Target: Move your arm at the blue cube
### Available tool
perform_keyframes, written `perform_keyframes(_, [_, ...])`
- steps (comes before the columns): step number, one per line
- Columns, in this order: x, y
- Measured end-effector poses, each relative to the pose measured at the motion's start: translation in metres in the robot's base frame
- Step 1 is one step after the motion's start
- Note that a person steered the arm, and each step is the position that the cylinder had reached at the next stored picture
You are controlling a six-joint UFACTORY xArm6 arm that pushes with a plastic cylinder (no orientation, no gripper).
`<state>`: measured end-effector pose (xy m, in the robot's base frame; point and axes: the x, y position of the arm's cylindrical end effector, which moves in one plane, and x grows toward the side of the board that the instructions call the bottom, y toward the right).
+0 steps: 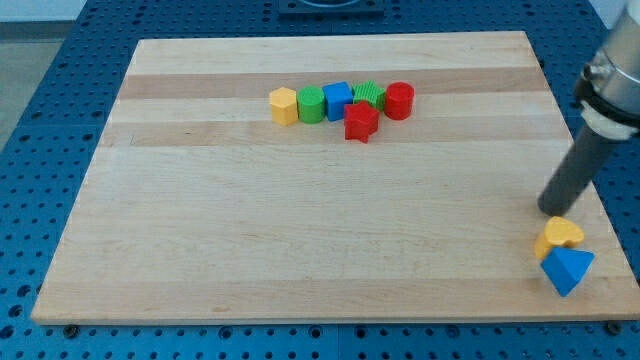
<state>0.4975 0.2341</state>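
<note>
The blue cube (338, 100) sits in a tight row of blocks near the board's top middle. To its left are a green cylinder (312, 104) and a yellow hexagonal block (284, 105). To its right are a green block (369, 95) and a red cylinder (399, 100). A red star-shaped block (360, 121) touches the row just below the blue cube. My tip (551, 210) is far to the right, near the board's right edge, just above a yellow heart-shaped block (559, 236).
A blue triangular block (567, 269) lies against the yellow heart block at the board's bottom right corner. The wooden board (200, 230) rests on a blue perforated table.
</note>
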Motion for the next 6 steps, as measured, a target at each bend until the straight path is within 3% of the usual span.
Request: perform_keyframes(6, [-0.067,-0.249])
